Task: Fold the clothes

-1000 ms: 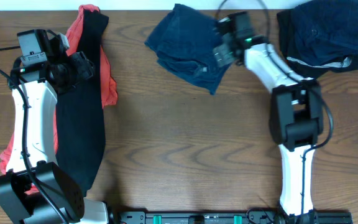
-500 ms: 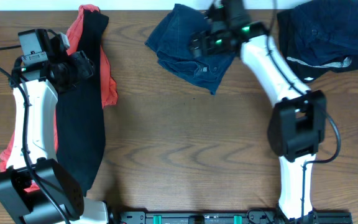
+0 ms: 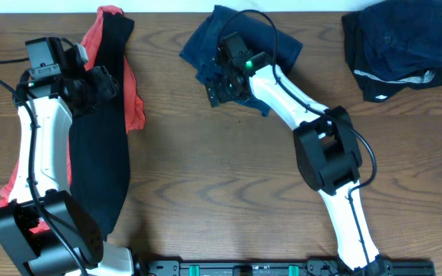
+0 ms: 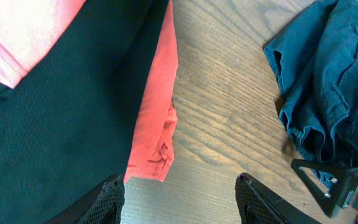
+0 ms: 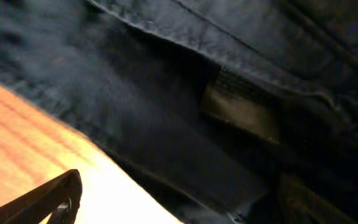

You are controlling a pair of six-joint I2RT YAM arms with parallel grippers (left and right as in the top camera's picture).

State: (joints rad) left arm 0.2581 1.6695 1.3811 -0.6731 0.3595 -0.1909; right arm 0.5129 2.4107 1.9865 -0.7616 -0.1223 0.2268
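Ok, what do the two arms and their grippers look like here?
Both arms, left arm and right arm, have white links with bulky black joints and thin black cables. The right wrist shows a green light. The left gripper has black fingers.

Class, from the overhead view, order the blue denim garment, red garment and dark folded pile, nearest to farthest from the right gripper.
1. Blue denim garment, directly under the right gripper.
2. Red garment, over at the left.
3. Dark folded pile, top-right corner.

Robot lab bench: left arm point(image 3: 33, 153) and right arm point(image 3: 330, 153) on a wooden table point(image 3: 221, 184).
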